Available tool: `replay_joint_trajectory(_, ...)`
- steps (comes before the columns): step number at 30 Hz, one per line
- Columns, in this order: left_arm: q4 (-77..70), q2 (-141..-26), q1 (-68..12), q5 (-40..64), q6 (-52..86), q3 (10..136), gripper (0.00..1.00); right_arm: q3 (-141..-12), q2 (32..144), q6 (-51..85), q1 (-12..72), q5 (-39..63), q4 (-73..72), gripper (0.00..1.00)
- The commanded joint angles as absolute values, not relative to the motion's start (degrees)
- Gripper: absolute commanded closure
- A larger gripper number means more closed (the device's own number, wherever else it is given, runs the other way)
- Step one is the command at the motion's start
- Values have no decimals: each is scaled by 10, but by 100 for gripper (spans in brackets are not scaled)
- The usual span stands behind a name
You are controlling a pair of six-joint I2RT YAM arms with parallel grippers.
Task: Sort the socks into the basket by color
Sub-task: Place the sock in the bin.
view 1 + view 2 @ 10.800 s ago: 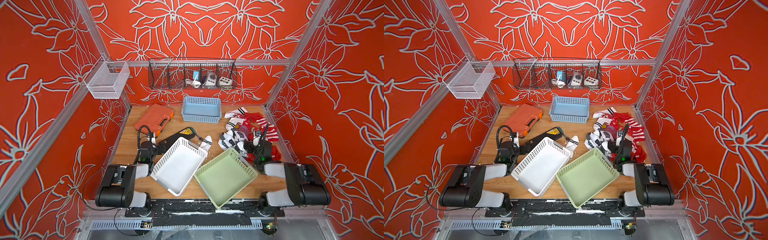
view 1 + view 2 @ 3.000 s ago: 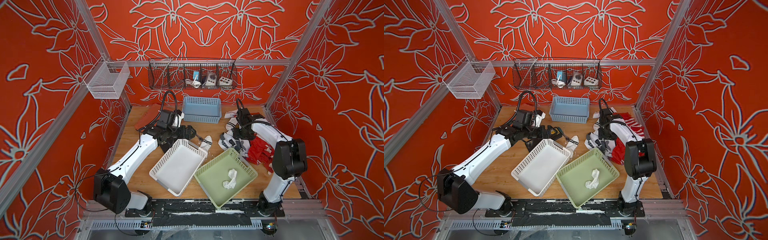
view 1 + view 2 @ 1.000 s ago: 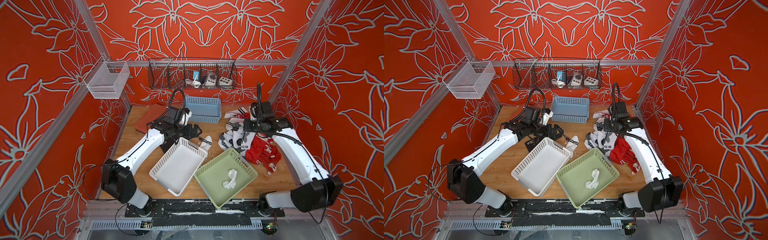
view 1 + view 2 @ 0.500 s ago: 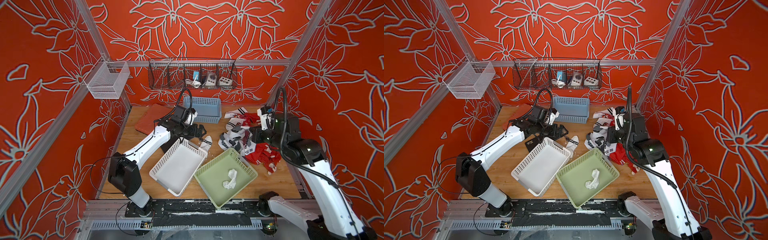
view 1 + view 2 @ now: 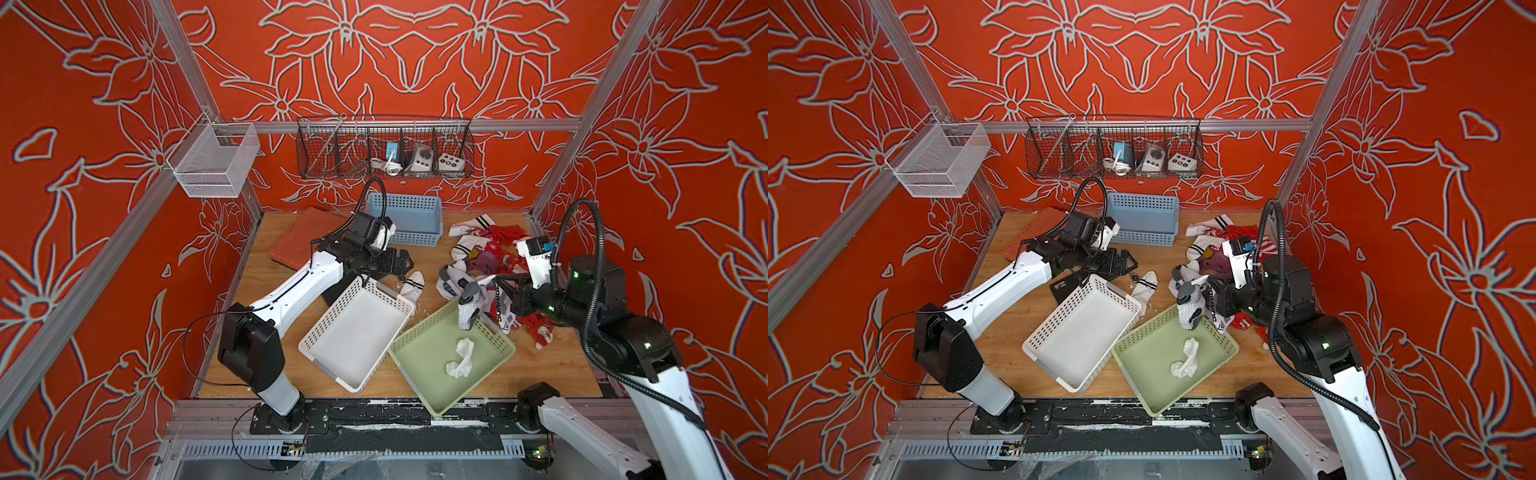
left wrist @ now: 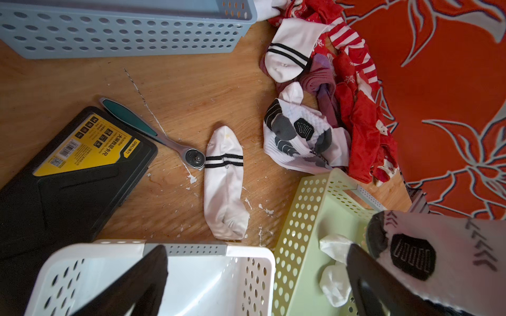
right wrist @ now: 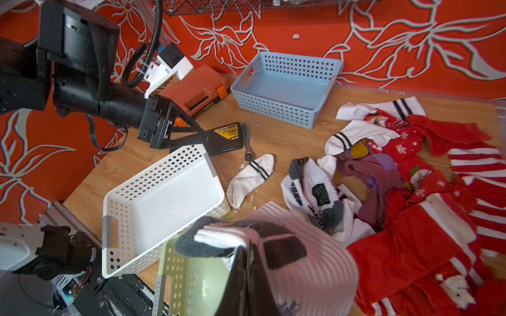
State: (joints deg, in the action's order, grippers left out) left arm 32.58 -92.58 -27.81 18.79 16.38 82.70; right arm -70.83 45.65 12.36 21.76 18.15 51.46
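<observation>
Hanging from the right gripper (image 5: 496,286), whose fingers are pinched tight on it, a marked sock (image 5: 470,305), white with grey and black patches, dangles over the far rim of the green basket (image 5: 428,368). A crumpled sock (image 5: 460,358), also white, lies inside that basket. The left gripper (image 5: 400,266) hovers with its fingers spread wide and holding nothing, over the far edge of the white basket (image 5: 353,340), near a black case (image 6: 68,169). A striped sock (image 5: 409,286) lies flat on the table (image 5: 540,365) between the white basket and the pile (image 5: 494,249) of red, white and purple socks at the right. The blue basket (image 5: 405,220) stands at the back.
</observation>
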Motion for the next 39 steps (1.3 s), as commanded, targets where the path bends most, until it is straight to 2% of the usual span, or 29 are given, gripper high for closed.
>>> replay_joint_trajectory(1,328,-915,-281,178,168,821,1,-679,454,126,228,210,528,100)
replay_joint_trajectory(10,330,-913,-281,170,167,819,1,-592,480,150,284,221,533,100)
replay_joint_trajectory(21,335,-917,-281,164,159,819,1,-509,581,179,387,192,505,100)
replay_joint_trajectory(29,332,-907,-281,160,156,802,1,-492,674,187,468,168,467,100)
replay_joint_trajectory(35,327,-904,-281,163,159,788,1,-489,678,184,477,185,449,100)
replay_joint_trajectory(39,323,-903,-281,162,160,782,1,-522,668,169,477,189,476,57)
